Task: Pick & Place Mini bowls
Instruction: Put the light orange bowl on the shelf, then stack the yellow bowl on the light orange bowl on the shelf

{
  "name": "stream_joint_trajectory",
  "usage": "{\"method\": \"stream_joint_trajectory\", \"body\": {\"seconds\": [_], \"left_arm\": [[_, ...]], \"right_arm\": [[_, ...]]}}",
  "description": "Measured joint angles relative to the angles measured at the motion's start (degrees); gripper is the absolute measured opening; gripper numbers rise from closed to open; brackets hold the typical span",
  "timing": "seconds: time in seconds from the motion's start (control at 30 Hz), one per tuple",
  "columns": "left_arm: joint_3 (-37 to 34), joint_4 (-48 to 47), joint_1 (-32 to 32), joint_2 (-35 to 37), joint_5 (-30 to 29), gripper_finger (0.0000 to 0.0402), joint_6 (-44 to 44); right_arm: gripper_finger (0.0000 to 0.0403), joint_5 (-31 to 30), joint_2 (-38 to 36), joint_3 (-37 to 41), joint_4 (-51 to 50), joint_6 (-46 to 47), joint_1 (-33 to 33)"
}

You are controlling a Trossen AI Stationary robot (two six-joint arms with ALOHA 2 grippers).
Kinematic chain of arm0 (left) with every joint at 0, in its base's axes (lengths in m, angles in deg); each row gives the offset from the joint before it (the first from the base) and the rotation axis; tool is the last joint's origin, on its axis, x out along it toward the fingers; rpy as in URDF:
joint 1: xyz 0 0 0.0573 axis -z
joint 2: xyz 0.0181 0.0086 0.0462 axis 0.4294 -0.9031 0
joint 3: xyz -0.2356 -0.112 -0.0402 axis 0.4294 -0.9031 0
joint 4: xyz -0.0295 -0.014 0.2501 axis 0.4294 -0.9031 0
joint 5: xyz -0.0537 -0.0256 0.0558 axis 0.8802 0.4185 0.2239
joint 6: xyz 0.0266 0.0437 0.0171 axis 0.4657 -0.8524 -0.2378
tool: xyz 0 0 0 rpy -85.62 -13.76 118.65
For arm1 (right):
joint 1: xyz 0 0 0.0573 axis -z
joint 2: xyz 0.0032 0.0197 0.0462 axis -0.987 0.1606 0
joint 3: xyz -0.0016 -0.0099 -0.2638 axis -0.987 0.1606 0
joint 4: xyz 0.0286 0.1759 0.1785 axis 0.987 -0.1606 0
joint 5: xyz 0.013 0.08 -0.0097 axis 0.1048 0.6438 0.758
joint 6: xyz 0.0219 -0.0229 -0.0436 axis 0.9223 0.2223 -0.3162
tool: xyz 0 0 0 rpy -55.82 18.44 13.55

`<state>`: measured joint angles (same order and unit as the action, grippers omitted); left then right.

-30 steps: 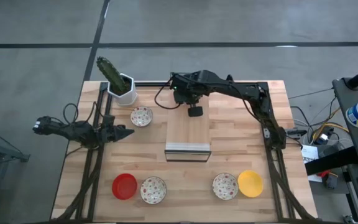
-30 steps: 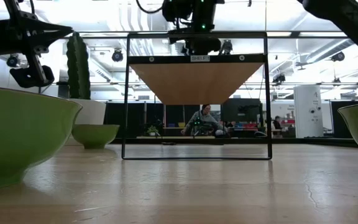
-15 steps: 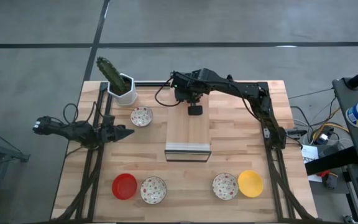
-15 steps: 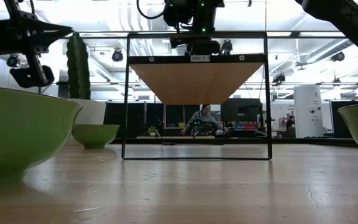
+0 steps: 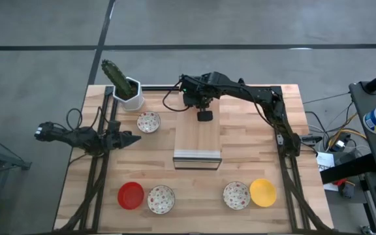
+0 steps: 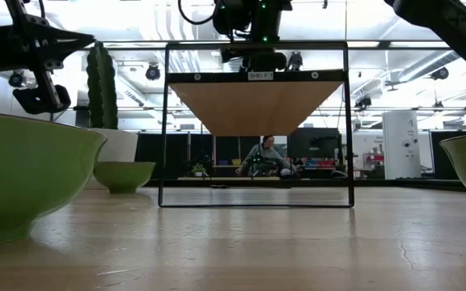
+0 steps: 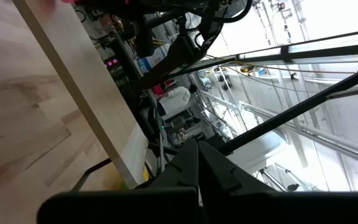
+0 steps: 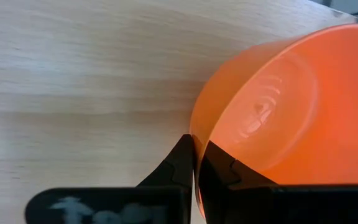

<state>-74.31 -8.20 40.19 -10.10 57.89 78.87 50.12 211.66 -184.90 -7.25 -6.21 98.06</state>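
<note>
Clamped on the orange bowl's [image 8: 272, 118] rim, the right gripper [image 8: 195, 163] hung over the wooden shelf [image 5: 197, 137], apparently to set it there.

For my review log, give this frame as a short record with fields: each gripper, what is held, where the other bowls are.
right gripper: shut on the orange bowl rim, over the shelf, far end
left gripper: shut, holds nothing, at the table's left side
near edge: red bowl, two floral bowls, yellow bowl
by the cactus pot: third floral bowl
</note>
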Motion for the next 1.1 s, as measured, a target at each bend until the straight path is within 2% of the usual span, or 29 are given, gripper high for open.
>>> {"method": "stream_joint_trajectory", "body": {"seconds": [0.3,0.7,1.1], "left_arm": [[0.0,0.0,0.0,0.01,-0.12,0.0,-0.04],[0.0,0.0,0.0,0.01,-0.14,0.0,0.04],[0.0,0.0,0.02,0.0,-0.16,0.0,0.28]], "right_arm": [[0.0012,0.42,0.0,0.0,0.07,1.99,-0.02],[0.0097,0.38,-0.02,-0.62,-0.36,7.15,0.0],[0.0131,0.45,-3.75,-1.7,-2.34,16.23,-0.08]]}}
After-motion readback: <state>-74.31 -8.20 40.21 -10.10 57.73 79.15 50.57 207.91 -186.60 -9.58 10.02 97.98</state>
